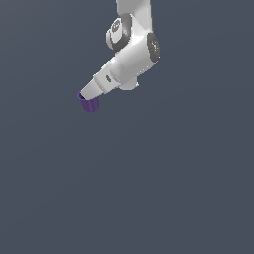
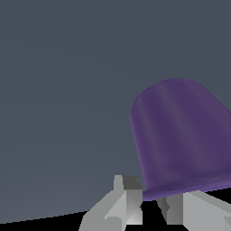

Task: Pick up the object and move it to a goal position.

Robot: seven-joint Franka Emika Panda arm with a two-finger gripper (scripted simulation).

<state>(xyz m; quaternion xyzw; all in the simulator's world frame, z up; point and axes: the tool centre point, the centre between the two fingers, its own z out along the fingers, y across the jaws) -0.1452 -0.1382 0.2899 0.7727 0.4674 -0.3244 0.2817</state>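
The object is a small dark purple cup [image 1: 90,104], sitting at the very tip of my white gripper [image 1: 84,95] in the exterior view, left of centre. The arm slants down to it from the upper right. Up close in the wrist view, the cup [image 2: 180,135] fills much of the picture with its closed base pointing away and its rim toward the fingers. My gripper [image 2: 151,196] is shut on the cup, with the rim wall pinched in the narrow gap between the two grey fingers [image 2: 122,200]. The cup's hollow inside is hidden.
A plain dark grey surface [image 1: 173,188] lies all around. No other objects or containers show in either view, and no goal marker is visible.
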